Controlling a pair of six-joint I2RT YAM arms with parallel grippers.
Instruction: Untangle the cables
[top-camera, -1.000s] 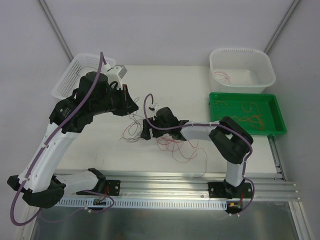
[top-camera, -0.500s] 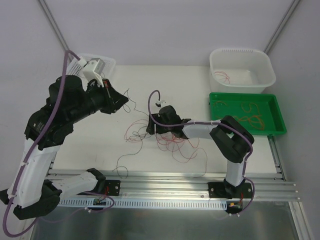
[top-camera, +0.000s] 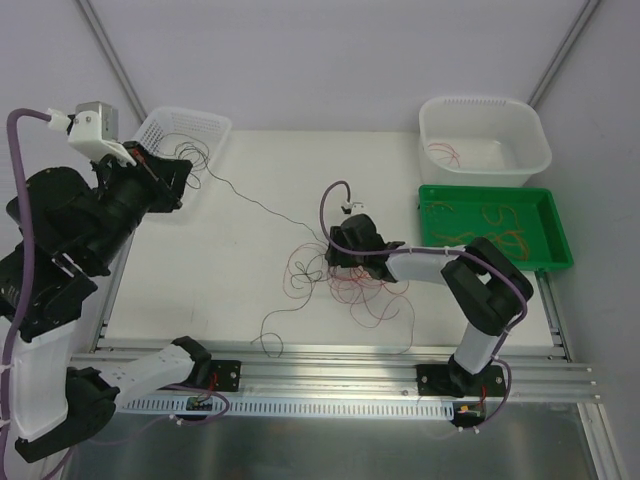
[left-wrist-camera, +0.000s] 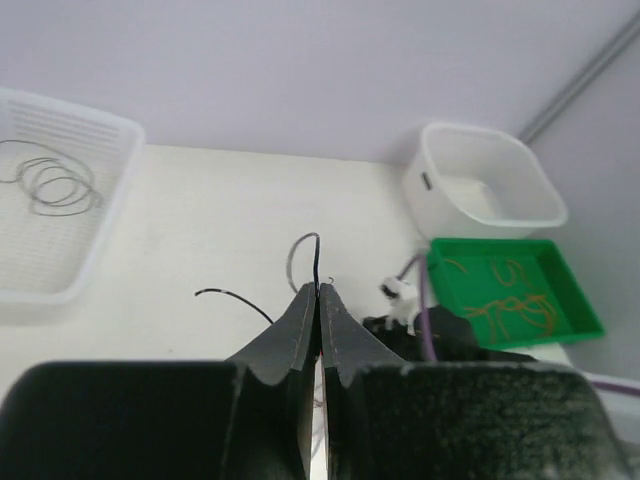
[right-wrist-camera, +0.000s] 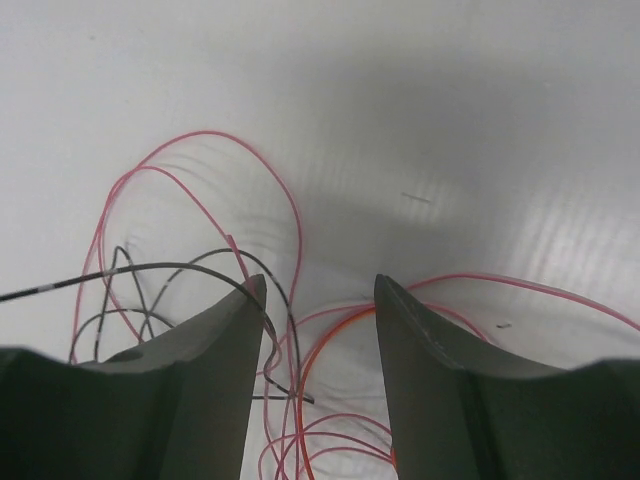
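The cables (top-camera: 345, 285) lie mid-table as a loose tangle of red loops with some orange and black. One thin black cable (top-camera: 255, 203) runs taut from the tangle up to my left gripper (top-camera: 180, 172), raised by the white basket. In the left wrist view, my left gripper (left-wrist-camera: 320, 292) is shut on that black cable (left-wrist-camera: 316, 255), whose end sticks out past the tips. My right gripper (top-camera: 333, 260) is low over the tangle's back edge. In the right wrist view, the right gripper (right-wrist-camera: 320, 295) is open, with red (right-wrist-camera: 285, 205), orange (right-wrist-camera: 325, 350) and black (right-wrist-camera: 175, 268) strands between its fingers.
A white basket (top-camera: 160, 130) at the back left holds coiled grey wires (left-wrist-camera: 50, 185). At the back right a white tub (top-camera: 485, 140) has a few red wires in it. In front of it, a green tray (top-camera: 495, 228) holds orange wires. A black strand (top-camera: 270, 335) trails toward the front rail.
My left arm has lifted and swung left toward the basket, drawing the black cable out of the tangle. My right gripper has shifted slightly right and its jaws have narrowed.
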